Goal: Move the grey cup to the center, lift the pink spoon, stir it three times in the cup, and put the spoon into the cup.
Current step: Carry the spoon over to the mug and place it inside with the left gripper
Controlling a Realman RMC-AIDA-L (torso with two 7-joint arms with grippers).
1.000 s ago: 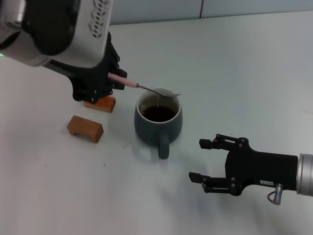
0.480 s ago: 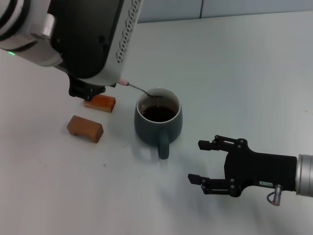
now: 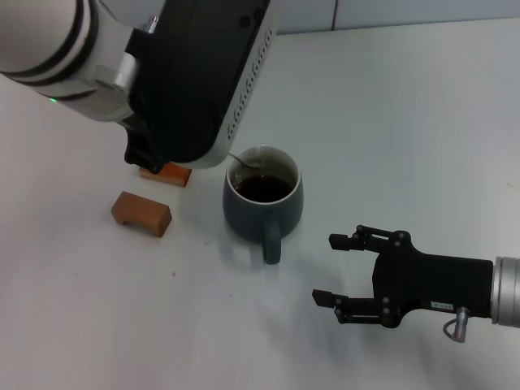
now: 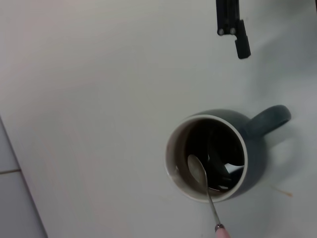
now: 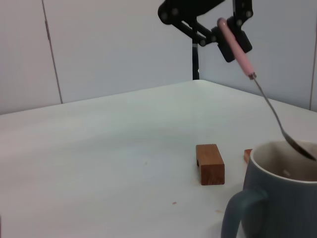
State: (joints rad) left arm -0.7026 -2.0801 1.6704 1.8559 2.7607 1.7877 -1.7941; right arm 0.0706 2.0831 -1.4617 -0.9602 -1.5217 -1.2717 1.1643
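Observation:
The grey cup [image 3: 262, 216] stands mid-table with dark liquid inside and its handle toward me. My left gripper [image 5: 229, 30] is shut on the pink handle of the spoon [image 5: 237, 49] and holds it tilted above and beside the cup. In the head view my left arm hides the handle; only the metal neck of the spoon [image 3: 242, 160] shows. The left wrist view shows the spoon's bowl [image 4: 196, 168] inside the cup's rim [image 4: 171, 148], near the wall. My right gripper [image 3: 326, 267] is open and empty, low over the table near the cup's handle.
Two brown wooden blocks lie left of the cup, one [image 3: 141, 212] nearer me and one [image 3: 166, 173] partly under my left arm. They also show in the right wrist view [image 5: 210, 163]. The table's far edge [image 3: 390, 24] meets a wall behind.
My left arm has swung in over the cup. The spoon has tipped steeper and its bowl has gone down from above the rim into the cup. The right arm has not moved.

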